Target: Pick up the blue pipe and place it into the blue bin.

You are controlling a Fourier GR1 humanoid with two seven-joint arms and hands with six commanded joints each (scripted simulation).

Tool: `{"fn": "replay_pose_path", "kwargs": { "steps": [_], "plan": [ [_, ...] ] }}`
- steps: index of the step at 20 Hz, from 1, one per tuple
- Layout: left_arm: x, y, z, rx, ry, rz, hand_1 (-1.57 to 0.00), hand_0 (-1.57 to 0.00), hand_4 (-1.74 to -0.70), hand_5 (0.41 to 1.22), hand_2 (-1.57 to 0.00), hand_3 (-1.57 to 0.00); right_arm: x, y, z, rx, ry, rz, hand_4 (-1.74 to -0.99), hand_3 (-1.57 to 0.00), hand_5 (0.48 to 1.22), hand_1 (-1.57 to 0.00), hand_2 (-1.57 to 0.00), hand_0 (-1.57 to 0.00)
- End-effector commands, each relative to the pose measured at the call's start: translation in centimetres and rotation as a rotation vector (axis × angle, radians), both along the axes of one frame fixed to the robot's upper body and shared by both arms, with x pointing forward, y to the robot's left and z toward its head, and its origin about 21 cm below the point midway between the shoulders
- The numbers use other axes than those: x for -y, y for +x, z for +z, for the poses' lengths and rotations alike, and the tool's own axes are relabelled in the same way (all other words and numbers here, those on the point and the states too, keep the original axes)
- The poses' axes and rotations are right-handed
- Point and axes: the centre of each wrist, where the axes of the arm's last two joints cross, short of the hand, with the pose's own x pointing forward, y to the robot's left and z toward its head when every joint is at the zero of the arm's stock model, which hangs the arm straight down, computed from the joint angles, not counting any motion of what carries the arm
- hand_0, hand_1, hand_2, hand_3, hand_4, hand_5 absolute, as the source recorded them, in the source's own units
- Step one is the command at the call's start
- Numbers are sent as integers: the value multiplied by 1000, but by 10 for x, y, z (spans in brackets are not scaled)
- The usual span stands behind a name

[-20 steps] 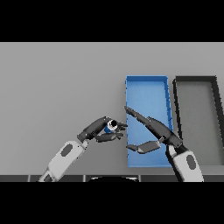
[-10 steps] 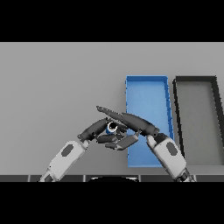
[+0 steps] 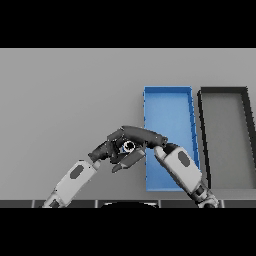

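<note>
Nearest you, low in the frame, both arms come in and meet just left of centre. Your left hand [image 3: 106, 150] comes up from the lower left and your right hand [image 3: 136, 136] reaches across from the lower right, its fingers lying over the top of the blue pipe [image 3: 128, 146]. The pipe sits between the two hands — you see little more than its round open end facing you, with a white rim. The left hand's fingers look curled against it from the left; the right hand's fingers curve round it from above, with the thumb below. Which hand bears the weight I cannot tell.

Judging by its look, the pipe is a short, rigid, light piece with a smooth skin, so it may slide or roll in a loose hold. Take it across the middle of its length, thumb opposite fingers, rather than by the open end.

Just to the right of the hands lies the blue bin [image 3: 148, 120], long and narrow, running away up the frame. Beyond it on the right stands a dark bin [image 3: 201, 125] of the same shape — not your target. The grey table [image 3: 65, 90] stretches off behind.
</note>
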Motion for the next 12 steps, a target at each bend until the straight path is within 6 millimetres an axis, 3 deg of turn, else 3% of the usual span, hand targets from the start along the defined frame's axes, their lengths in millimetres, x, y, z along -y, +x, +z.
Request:
{"fn": "replay_pose_path", "kwargs": {
  "steps": [1,3,6,11,12],
  "plan": [
    [1,-1,0,-21,-18,10,-1017,-1063,-1607,1221,-969,-939,-4,0,-4,-24,15,16,-1562,-957,666,-1124,-1145,-1134],
    [0,1,5,-2,-125,2,-1217,-1246,-1655,1221,-1115,-1166,-1,0,-10,-87,-1,6,-1495,-1178,826,-1285,-1298,-1291],
    [5,0,3,-4,-208,-12,-1390,-1404,-1697,1221,-1310,-1364,-6,-3,-8,-17,25,7,-1441,-1370,1019,-1425,-1431,-1428],
    [-1,0,3,-34,-188,7,-1512,-1516,-1727,1221,-1388,-1503,-5,-3,-9,16,23,3,-1475,-1505,1155,-1523,-1525,-1524],
    [-5,1,4,-10,-186,4,-1354,-1435,-1648,1221,-1221,-1333,-4,-2,-8,9,43,-1,-1480,-1518,1168,-1533,-1534,-1533]
  ]
}}
